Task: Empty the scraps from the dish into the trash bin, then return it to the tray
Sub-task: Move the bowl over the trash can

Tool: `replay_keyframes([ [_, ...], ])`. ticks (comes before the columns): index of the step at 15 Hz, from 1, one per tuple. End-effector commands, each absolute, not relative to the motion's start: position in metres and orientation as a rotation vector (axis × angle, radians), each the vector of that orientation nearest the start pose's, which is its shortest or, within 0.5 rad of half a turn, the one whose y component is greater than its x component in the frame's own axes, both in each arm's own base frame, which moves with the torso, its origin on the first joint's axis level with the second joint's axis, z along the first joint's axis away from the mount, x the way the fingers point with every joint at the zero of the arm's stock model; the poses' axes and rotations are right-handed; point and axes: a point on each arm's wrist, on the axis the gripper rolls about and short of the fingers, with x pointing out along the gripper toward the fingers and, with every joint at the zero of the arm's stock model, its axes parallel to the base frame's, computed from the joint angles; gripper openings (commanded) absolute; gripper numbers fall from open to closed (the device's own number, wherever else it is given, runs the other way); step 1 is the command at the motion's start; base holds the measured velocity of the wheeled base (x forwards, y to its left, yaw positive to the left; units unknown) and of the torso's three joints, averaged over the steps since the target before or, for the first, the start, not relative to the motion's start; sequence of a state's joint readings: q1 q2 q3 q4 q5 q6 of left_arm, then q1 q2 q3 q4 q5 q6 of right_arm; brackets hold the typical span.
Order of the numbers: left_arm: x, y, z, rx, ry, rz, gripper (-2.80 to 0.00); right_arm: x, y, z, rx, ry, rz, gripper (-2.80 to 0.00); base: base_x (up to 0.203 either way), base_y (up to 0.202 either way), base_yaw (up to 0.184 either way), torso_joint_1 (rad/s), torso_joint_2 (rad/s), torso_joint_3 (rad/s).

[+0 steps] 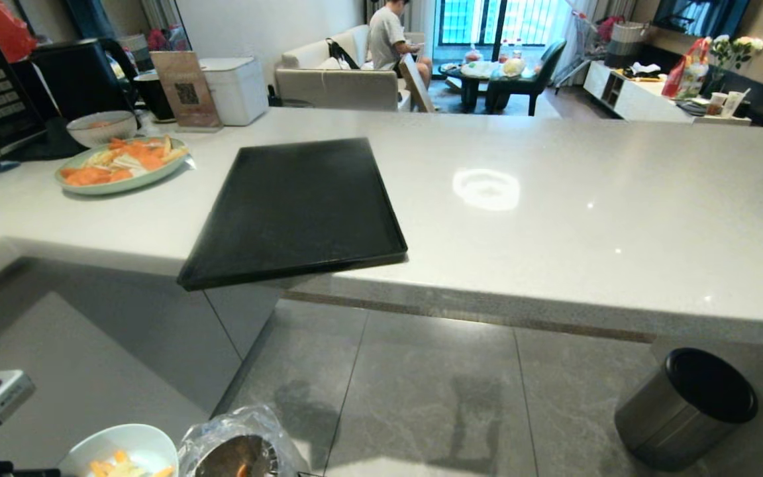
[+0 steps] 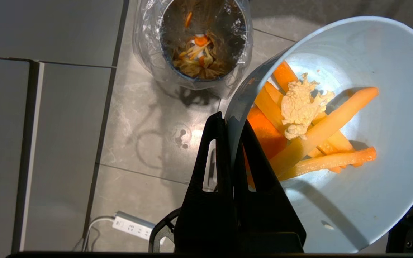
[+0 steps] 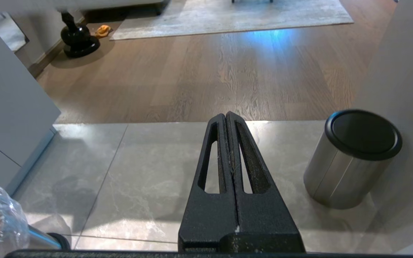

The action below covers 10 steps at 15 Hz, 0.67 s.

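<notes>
Left gripper (image 2: 232, 123) pinching the rim of the dish (image 2: 353, 200), held beside the trash bin (image 2: 195, 43), scraps (image 2: 314, 136) inside. Probably light, rigid, smooth-glazed, slippery; best gripped at the rim. Right gripper (image 3: 227, 116) pressed together, idle. Tray (image 1: 289, 205) on counter.

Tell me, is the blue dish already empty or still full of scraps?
Still holding scraps: orange strips lie inside the dish, gripped at its rim by the left gripper, beside the trash bin.
</notes>
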<state>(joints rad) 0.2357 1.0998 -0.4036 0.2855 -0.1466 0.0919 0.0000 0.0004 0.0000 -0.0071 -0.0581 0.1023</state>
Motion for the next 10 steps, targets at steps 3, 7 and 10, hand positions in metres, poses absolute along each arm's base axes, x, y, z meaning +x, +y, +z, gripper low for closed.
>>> replay_keyframes([
  [3,0.1002,0.0207,0.1292,-0.1,0.958,0.039,-2.8,-0.0227,-0.0013,0.0763,0.103,-0.009,-0.058,-2.8,0.0,0.0,0.0,-0.039,0.45,0.399],
  [7,0.1,0.0209,0.1289,-0.101,0.96,0.04,-2.8,-0.0227,-0.0013,0.0763,0.103,-0.009,-0.058,-2.8,0.0,0.0,0.0,-0.008,0.43,0.433],
  [10,0.1004,0.0208,0.129,-0.099,0.96,0.038,-2.8,-0.0227,-0.0013,0.0763,0.103,-0.009,-0.058,-2.8,0.0,0.0,0.0,0.0,0.12,0.137],
])
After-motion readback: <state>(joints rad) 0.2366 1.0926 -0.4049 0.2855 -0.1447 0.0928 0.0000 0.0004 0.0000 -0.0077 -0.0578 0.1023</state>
